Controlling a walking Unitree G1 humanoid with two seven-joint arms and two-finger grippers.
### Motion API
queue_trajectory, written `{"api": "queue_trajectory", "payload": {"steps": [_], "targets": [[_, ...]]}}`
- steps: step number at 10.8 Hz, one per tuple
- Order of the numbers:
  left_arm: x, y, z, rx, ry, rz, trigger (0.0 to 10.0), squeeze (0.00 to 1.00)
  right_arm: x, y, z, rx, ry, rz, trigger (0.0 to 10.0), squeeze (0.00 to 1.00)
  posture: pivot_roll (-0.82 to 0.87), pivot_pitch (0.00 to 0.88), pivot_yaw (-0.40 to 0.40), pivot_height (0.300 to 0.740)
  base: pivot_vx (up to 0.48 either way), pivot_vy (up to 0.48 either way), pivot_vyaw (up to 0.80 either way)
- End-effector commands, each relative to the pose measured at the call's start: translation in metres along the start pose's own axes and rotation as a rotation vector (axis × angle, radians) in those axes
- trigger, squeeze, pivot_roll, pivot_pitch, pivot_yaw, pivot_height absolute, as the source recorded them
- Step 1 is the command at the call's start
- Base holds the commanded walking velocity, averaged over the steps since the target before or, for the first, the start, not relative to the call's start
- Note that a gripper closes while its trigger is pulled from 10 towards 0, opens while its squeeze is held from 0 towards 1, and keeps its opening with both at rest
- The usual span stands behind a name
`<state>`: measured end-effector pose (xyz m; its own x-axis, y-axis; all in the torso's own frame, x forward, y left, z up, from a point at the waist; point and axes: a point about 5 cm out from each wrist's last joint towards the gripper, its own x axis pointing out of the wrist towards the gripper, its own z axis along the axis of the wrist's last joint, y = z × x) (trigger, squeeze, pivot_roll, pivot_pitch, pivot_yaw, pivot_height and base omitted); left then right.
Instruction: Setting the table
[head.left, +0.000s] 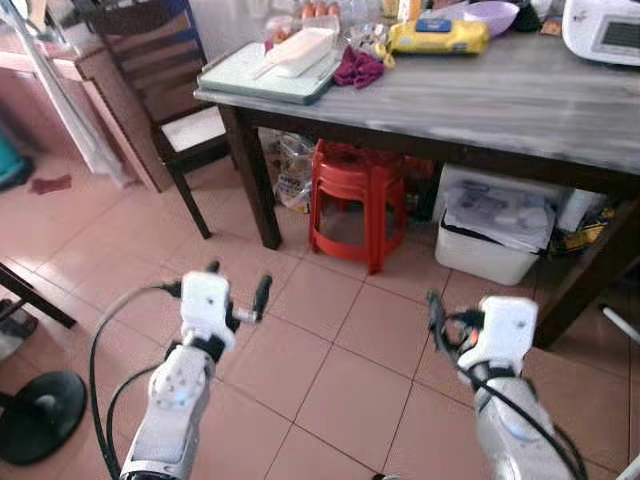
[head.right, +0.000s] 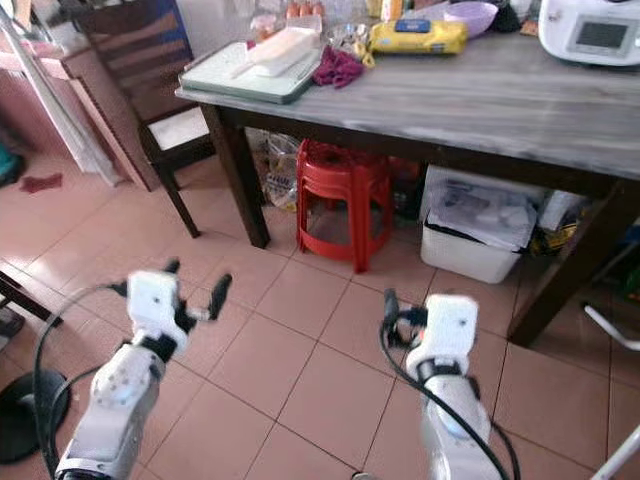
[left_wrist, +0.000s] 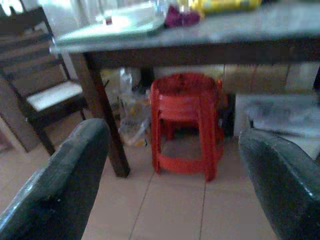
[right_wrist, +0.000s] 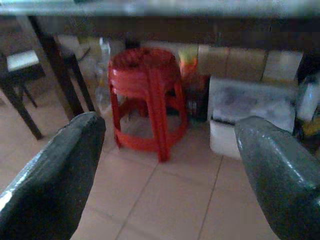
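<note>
Both hands, left hand and right hand, spread wide, empty; head views show tabletop tray.

L gripper w/ two dark fingers spread wide, nothing between them, aimed at a red stool under the surface. Dark leg just beside stool, w/ clear bags between them; white bin on stool's other side, chair w/ pale seat past the leg. On top: tray at the corner, purple cloth near it, yellow pack beyond; all blurry.
</note>
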<state>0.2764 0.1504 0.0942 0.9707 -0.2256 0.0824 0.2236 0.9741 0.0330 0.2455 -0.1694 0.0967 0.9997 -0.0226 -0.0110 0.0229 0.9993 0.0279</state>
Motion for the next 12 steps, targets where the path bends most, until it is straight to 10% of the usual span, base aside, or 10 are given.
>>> {"api": "queue_trajectory", "payload": {"steps": [1,12], "targets": [[-0.005,0.008,0.004,-0.015,-0.014,0.026,10.0,0.00,-0.001,0.002,0.012,0.001,-0.041,0.000,10.0,0.00,-0.09,0.053,0.112,0.740,0.000,0.000,0.00],[-0.009,0.008,0.022,0.011,-0.021,0.042,10.0,0.00,-0.022,0.001,0.030,-0.069,-0.082,-0.020,10.0,0.00,-0.11,0.048,0.110,0.740,0.000,-0.022,-0.57]]}}
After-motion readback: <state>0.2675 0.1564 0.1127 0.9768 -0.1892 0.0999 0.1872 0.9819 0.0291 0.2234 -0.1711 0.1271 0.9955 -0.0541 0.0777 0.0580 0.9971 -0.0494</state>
